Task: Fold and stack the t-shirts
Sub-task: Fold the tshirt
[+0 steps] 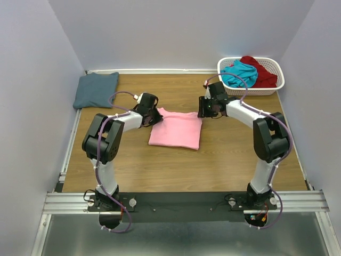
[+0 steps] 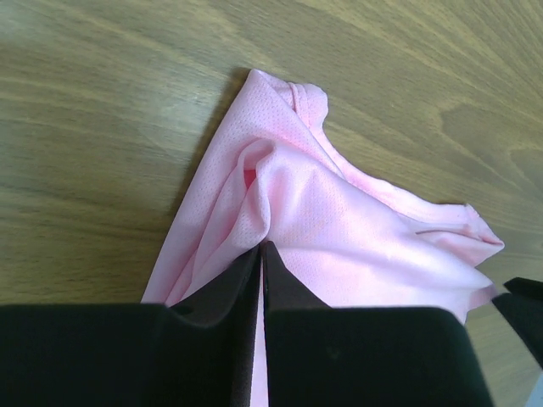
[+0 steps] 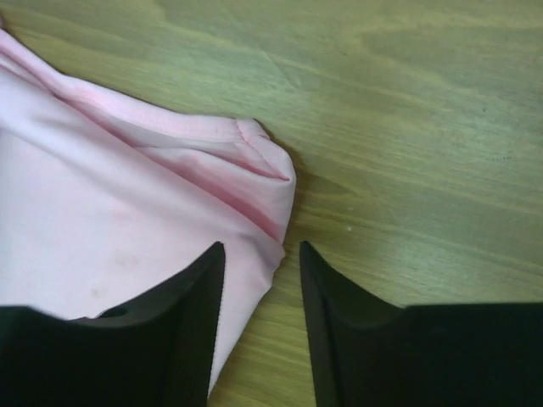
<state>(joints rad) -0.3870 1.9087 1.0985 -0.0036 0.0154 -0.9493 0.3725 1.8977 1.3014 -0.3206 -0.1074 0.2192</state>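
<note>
the table (image 1: 176,170) carries a pink tee (image 1: 176,129) at its middle, lying flat as a rough rectangle. a blue-grey tee (image 1: 96,89) sits folded at the far left corner. teal (image 1: 238,74) and red (image 1: 261,72) tees are bunched in the basket (image 1: 278,80) at the far right.

the left gripper (image 2: 261,250) is pinched shut on a raised pleat at the pink tee's far left corner. the right gripper (image 3: 261,248) has its fingers apart, with only the far right corner's hem between them.

risk: if the right closes on so thin a bite, or on one layer only, the cloth could slip. the left would then drag the tee skewed and spoil the fold.
</note>
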